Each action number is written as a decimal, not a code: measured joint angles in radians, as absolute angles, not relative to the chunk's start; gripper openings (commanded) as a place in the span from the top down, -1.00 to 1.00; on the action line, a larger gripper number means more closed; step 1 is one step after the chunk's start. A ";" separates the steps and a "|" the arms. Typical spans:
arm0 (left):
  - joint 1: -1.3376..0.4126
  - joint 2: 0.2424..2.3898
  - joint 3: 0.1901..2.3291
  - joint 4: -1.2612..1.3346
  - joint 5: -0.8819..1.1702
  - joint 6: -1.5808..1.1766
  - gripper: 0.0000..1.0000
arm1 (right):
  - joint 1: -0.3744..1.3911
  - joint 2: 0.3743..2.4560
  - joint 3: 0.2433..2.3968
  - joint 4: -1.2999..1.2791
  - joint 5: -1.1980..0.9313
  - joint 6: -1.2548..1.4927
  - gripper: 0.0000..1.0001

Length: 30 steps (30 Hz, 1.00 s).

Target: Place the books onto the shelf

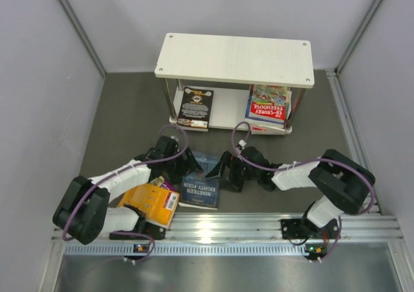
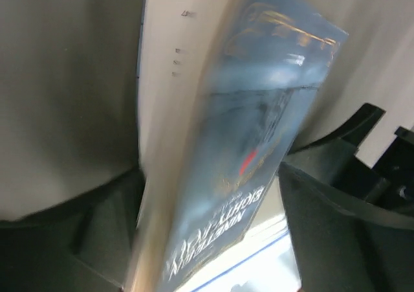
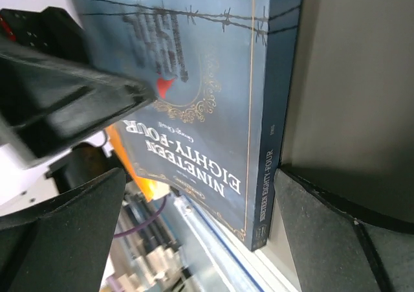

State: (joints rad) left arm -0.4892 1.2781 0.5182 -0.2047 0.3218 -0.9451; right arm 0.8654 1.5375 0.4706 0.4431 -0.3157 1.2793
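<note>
1. From above, the blue book (image 1: 202, 187) is seen on the table (image 1: 123, 111), between the left gripper (image 1: 176, 166) and the right gripper (image 1: 223, 169), in front of the shelf (image 1: 236, 59). A black book (image 1: 196, 106) and a stack of books (image 1: 268, 105) are laid on the shelf's lower board. An orange book (image 1: 155, 203) is partly covered by the left arm (image 1: 116, 175).
2. From the left wrist, the blue book is seen between the left fingers (image 2: 77, 240), which are held wide apart. Its white page edge is close to one finger. The book is not pinched.
3. From the right wrist, the right fingers (image 3: 336, 221) are spread wide, and nothing is squeezed. The book's spine is seen just beside one finger.
</note>
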 measured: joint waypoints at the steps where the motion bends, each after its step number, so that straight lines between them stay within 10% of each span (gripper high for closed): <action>1: -0.514 1.279 0.511 -0.190 0.292 -0.950 -0.32 | 0.866 1.562 0.471 0.481 -0.333 1.294 -0.97; 6: -0.541 1.243 0.451 -0.117 0.228 -0.995 1.00 | 0.863 1.594 0.459 0.557 -0.367 1.332 -0.95; 30: -0.511 0.920 0.419 -0.188 0.321 -1.193 1.00 | 0.882 1.190 0.406 0.228 -0.278 1.270 -0.99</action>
